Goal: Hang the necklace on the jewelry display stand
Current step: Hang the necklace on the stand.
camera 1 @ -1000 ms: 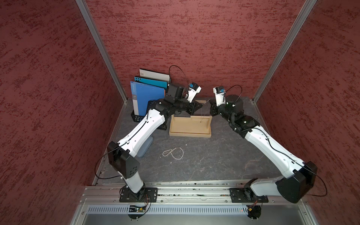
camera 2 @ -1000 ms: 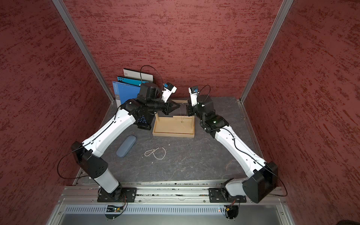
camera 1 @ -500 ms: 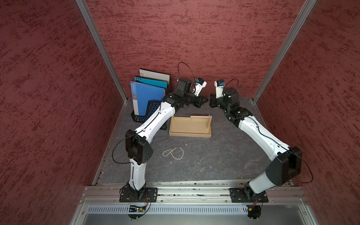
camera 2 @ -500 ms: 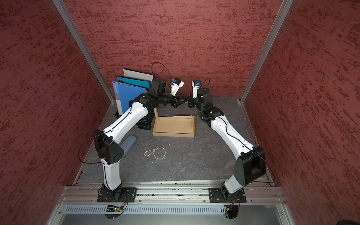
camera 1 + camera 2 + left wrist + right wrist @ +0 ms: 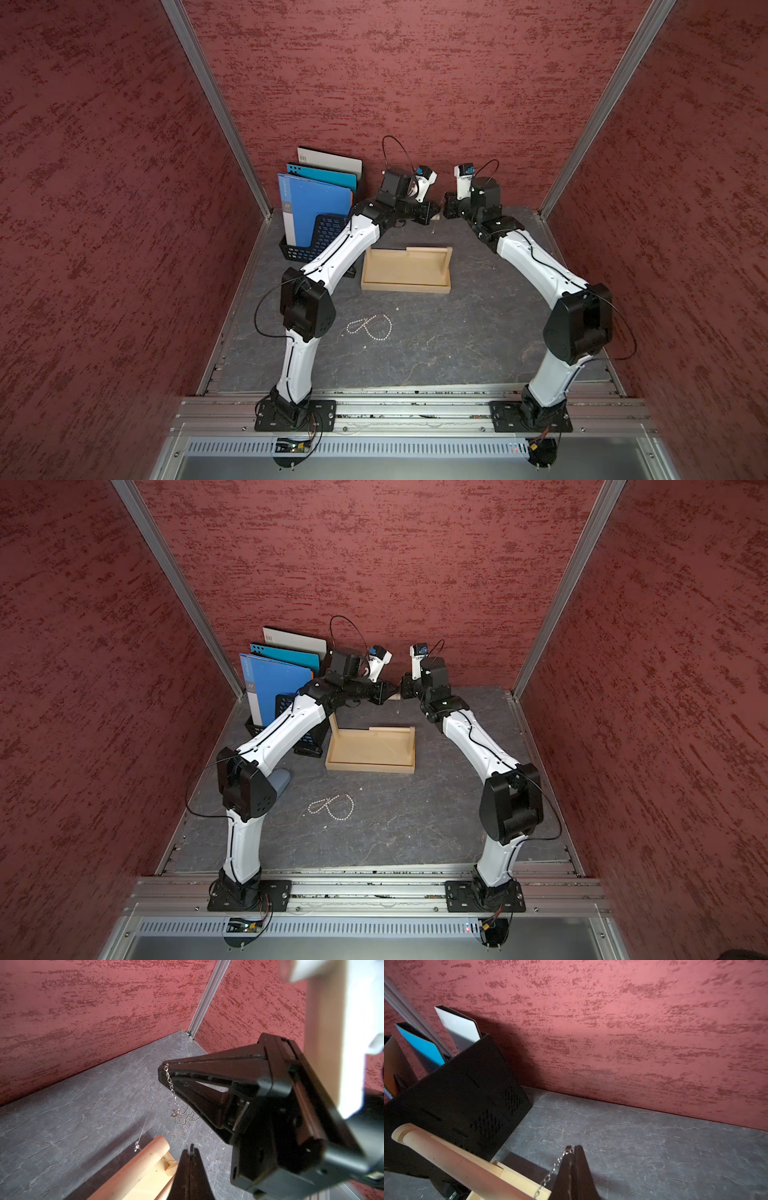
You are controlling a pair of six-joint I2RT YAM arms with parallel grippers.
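Necklace [image 5: 171,1086]: fine silver link chain, held aloft between both tools, well above the worktop [image 5: 457,340].
Left tool [image 5: 191,1149]: jaws closed, pinching one part of the chain.
Right tool [image 5: 572,1148]: jaws closed, pinching the chain at its tip. A stretch hangs free below, ending in a small charm.
Tool tips sit near each other, just beside the dowel arm [image 5: 446,1157].
Jewelry display stand [image 5: 404,286]: pale wood, tray base flat on the worktop towards the rear. Contact between the short chain end hanging from the right tool and the post-and-dowel joint cannot be told.
Beaded chain [image 5: 370,328]: looped on the worktop, in front of the stand.
File rack [image 5: 330,230]: black mesh, with blue folders [image 5: 311,208], on the stand's left.
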